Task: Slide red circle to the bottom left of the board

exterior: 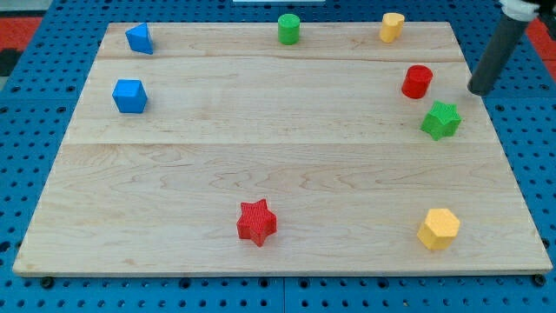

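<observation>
Camera view: red circle at the board's upper right, just above the green star. My tip near its right, apart, touching nothing. Goal corner far down-left, beyond the red star.

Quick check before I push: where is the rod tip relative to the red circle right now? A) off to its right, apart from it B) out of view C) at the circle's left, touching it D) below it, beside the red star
A: my tip stands to the view's right of the red circle, with bare board between them, above the green star.
</observation>
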